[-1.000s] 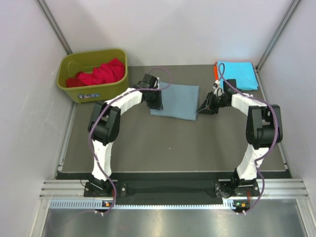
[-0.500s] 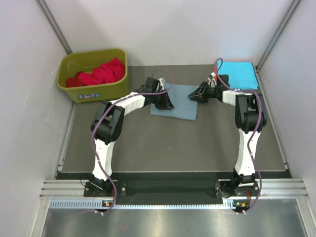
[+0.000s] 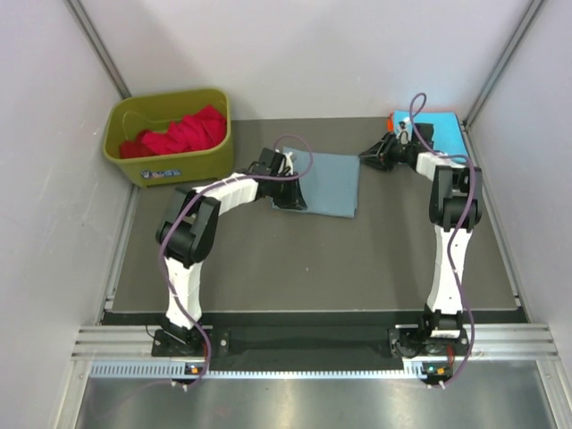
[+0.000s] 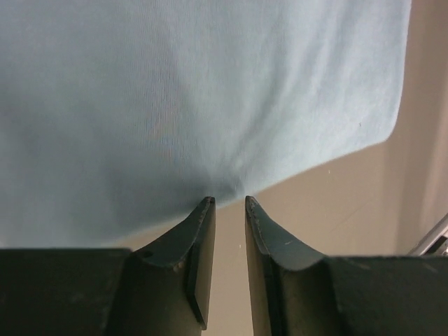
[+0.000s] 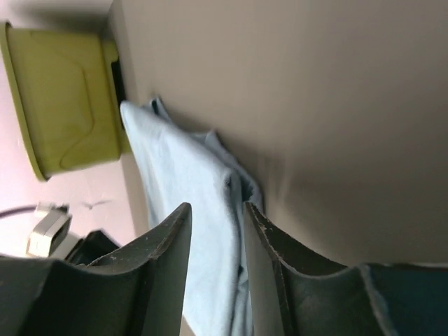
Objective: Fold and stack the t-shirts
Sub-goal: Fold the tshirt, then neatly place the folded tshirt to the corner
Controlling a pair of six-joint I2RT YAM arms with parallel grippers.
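Observation:
A folded grey-blue t-shirt (image 3: 326, 183) lies flat at mid-table. My left gripper (image 3: 292, 197) sits low at its near left edge. In the left wrist view its tips (image 4: 229, 203) stand a little apart at the hem of the shirt (image 4: 175, 91), with only mat between them. My right gripper (image 3: 366, 158) hovers off the shirt's far right corner, open and empty. In the right wrist view (image 5: 217, 210) the shirt (image 5: 182, 175) lies beyond the jaws. A folded cyan t-shirt (image 3: 444, 134) lies at the back right with an orange edge (image 3: 393, 125) under it. Red t-shirts (image 3: 179, 132) fill the bin.
The olive-green bin (image 3: 165, 167) stands at the back left and also shows in the right wrist view (image 5: 66, 98). White walls close in the dark mat on three sides. The right forearm reaches across in front of the cyan shirt.
My right gripper has moved from the grey-blue shirt's right edge back and to the right, towards the cyan shirt. My left gripper shifted slightly along the shirt's left edge.

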